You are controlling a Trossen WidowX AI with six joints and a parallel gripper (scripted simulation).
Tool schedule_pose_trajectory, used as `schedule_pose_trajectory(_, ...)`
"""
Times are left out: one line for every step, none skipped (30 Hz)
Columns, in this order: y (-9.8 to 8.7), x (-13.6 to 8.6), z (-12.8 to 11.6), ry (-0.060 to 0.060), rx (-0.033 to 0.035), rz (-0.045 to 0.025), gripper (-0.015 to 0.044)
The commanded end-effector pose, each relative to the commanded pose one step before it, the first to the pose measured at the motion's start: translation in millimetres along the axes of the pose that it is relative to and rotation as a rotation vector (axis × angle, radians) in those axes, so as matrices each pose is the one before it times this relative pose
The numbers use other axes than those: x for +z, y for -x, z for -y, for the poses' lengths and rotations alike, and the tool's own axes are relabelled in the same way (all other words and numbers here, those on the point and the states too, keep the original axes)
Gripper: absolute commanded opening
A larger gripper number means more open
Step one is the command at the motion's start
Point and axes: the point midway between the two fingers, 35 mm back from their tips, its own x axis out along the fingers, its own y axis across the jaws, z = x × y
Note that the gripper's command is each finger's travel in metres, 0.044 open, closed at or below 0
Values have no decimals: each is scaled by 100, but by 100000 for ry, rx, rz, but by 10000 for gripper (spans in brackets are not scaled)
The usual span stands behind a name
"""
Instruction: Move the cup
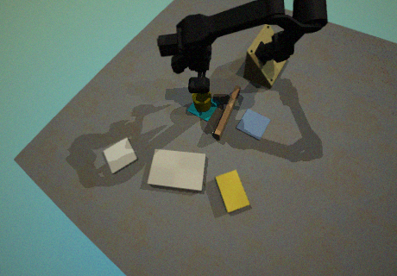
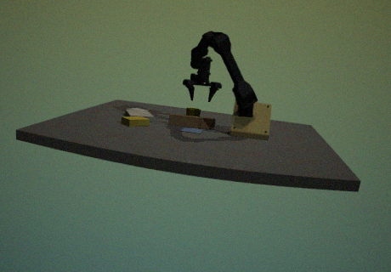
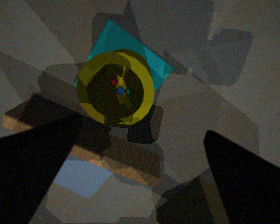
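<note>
The yellow cup stands upright on the teal pad. Red, blue and green marbles show inside it in the wrist view. The blue pad bears nothing and lies on the other side of the brown bar. My gripper is wide open and empty, above the cup's height, with its fingertips apart from the cup. In the top view the fingertips are hard to make out.
A long brown bar stands between the pads. A small white block, a large pale block and a yellow block lie farther off. The arm's base has a pale yellow plate.
</note>
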Motion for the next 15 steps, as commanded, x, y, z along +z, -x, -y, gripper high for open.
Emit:
schedule_pose_trajectory(2340,83,-74,1384,-303,1793,440)
schedule_pose_trajectory(477,-41,17,64,-34,47,440)
schedule_pose_trajectory(380,-35,13,51,-26,34,440)
schedule_pose_trajectory(334,-35,13,45,-22,27,440)
schedule_pose_trajectory(258,-30,11,35,-17,19,440)
schedule_pose_trajectory(162,-20,7,22,-10,12,440)
schedule_pose_trajectory(56,-20,-1,7,-3,3,440)
schedule_pose_trajectory(0,0,0,0,0,0,440)
schedule_pose_trajectory(0,-13,4,0,0,-1,440)
schedule_pose_trajectory(0,-16,0,0,0,-1,440)
schedule_pose_trajectory(0,-27,-1,-1,0,-2,440)
schedule_pose_trajectory(-484,-17,13,-952,525,-674,440)
schedule_pose_trajectory(0,0,0,0,0,0,440)
schedule_pose_trajectory(0,0,0,0,0,0,440)
schedule_pose_trajectory(0,0,0,0,0,0,440)
